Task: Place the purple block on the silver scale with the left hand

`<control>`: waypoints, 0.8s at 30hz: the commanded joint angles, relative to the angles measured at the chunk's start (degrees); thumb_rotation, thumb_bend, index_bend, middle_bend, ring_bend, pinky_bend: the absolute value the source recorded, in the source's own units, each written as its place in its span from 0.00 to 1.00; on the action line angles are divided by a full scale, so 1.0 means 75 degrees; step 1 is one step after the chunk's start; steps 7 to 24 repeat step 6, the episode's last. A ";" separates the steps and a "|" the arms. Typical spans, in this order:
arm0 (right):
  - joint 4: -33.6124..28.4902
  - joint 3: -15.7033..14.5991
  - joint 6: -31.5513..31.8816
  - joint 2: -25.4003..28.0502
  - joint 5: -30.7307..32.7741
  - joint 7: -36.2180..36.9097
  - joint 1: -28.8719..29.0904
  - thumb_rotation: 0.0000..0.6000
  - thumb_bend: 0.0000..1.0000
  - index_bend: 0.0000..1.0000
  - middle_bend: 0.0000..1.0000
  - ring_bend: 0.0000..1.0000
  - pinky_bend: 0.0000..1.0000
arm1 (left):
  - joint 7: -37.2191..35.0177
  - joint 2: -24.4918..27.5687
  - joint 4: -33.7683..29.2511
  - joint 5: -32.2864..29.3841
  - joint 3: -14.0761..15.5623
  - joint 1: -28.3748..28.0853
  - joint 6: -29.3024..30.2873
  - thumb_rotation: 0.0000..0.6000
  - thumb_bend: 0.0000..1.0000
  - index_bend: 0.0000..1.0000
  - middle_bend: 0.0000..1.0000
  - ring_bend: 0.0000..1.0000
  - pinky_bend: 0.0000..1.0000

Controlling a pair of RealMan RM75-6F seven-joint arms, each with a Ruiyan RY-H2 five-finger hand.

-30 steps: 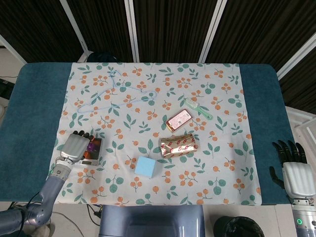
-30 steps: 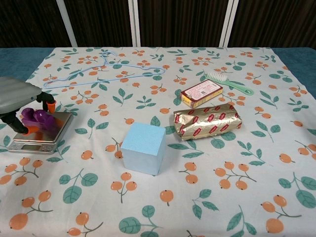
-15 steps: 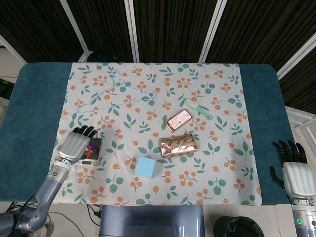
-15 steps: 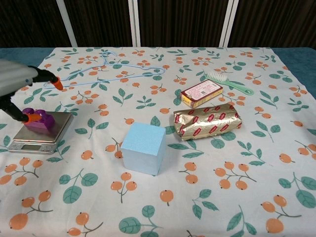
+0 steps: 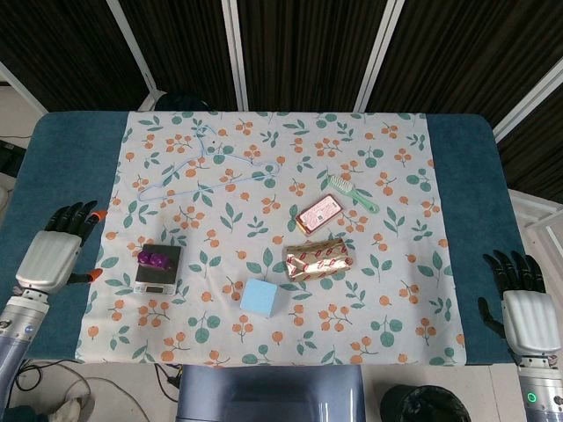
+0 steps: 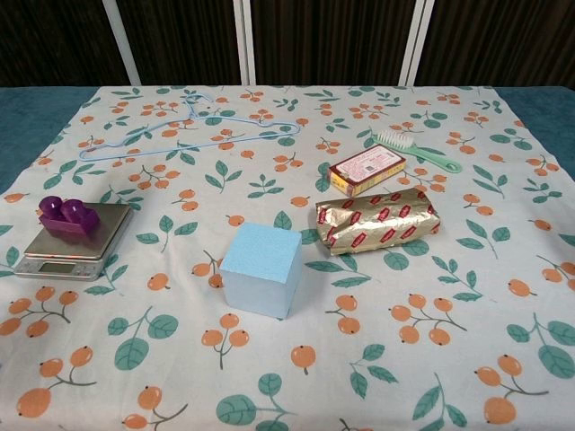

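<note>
Head view shows one purple block (image 5: 153, 259) resting on the single scale (image 5: 159, 268), left hand (image 5: 54, 255) released beside it, right hand (image 5: 524, 306) empty.

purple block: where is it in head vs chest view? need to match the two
Head view: purple block sits lower left, on the silver scale, right of the left hand, which is clear of it.
Chest view: purple block at the left edge, mid-height, on the silver scale; no hand in view.
Shared landmark: light blue cube, to the block's right in both.
</note>
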 commanded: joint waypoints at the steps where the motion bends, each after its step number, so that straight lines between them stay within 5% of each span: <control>1: -0.0008 0.0003 0.0021 0.0007 -0.0013 0.0007 -0.0008 1.00 0.48 0.13 0.13 0.04 0.00 | -0.0317 0.0158 0.0025 0.0246 0.0076 0.0131 0.0024 1.00 0.10 0.13 0.01 0.00 0.08; 24: 0.0026 0.0031 0.0057 0.0011 -0.0008 0.0072 -0.0018 1.00 0.48 0.13 0.13 0.04 0.00 | -0.0734 0.0152 0.0214 0.0624 0.0015 0.0220 0.0221 1.00 0.10 0.13 0.01 0.00 0.07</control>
